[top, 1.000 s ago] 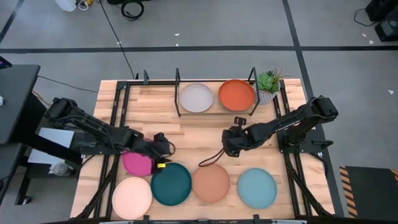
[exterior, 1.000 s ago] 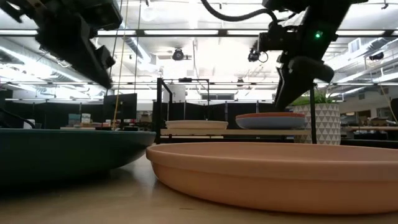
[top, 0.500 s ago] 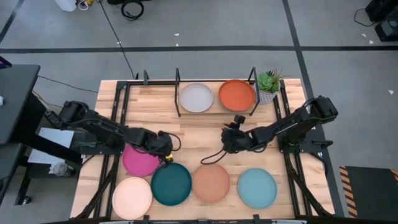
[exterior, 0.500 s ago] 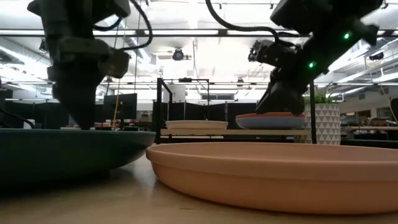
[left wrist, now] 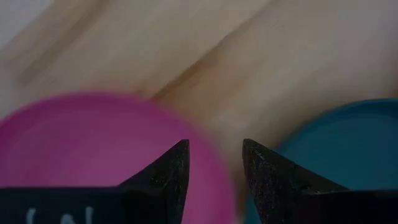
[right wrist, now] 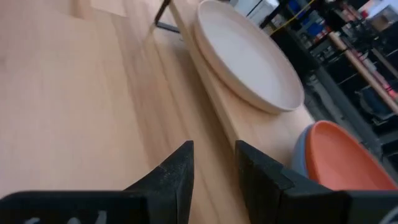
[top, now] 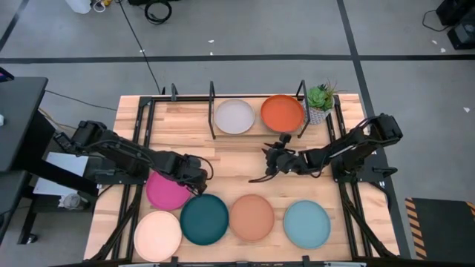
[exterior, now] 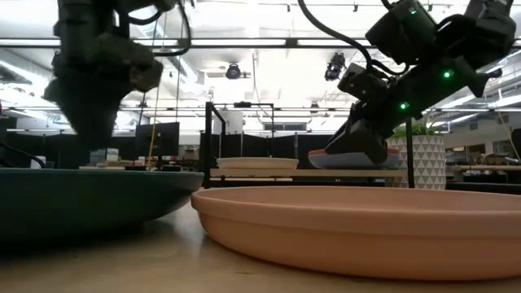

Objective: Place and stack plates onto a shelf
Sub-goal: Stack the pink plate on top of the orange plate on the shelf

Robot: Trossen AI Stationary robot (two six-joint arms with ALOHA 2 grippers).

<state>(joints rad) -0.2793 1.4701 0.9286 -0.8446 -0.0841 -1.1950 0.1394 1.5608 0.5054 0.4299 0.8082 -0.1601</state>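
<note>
The black rod shelf (top: 213, 98) stands at the table's far edge. On it lie the grey-white plate (top: 235, 116) and the orange plate (top: 283, 113), which rests on a blue plate (right wrist: 300, 154). Nearer lie the magenta (top: 165, 193), cream (top: 158, 231), dark teal (top: 205, 219), tan (top: 252, 217) and aqua (top: 307, 224) plates. My left gripper (top: 198, 180) points down, open, at the magenta plate's right rim (left wrist: 205, 143). One finger is over the plate and one is outside it. My right gripper (top: 267, 156) hovers empty and open before the shelf.
A small potted plant (top: 320, 100) stands at the shelf's right end. The shelf's upright posts (top: 302, 93) flank the two-plate bay. Bare wood (top: 237, 159) lies between the shelf and the near row of plates. The dark teal plate sits close beside my left gripper.
My left gripper has come down and tipped from a slant to pointing straight down at the magenta plate's right rim. My right gripper has moved toward the far edge and the shelf, tipping from pointing down to a low slant.
</note>
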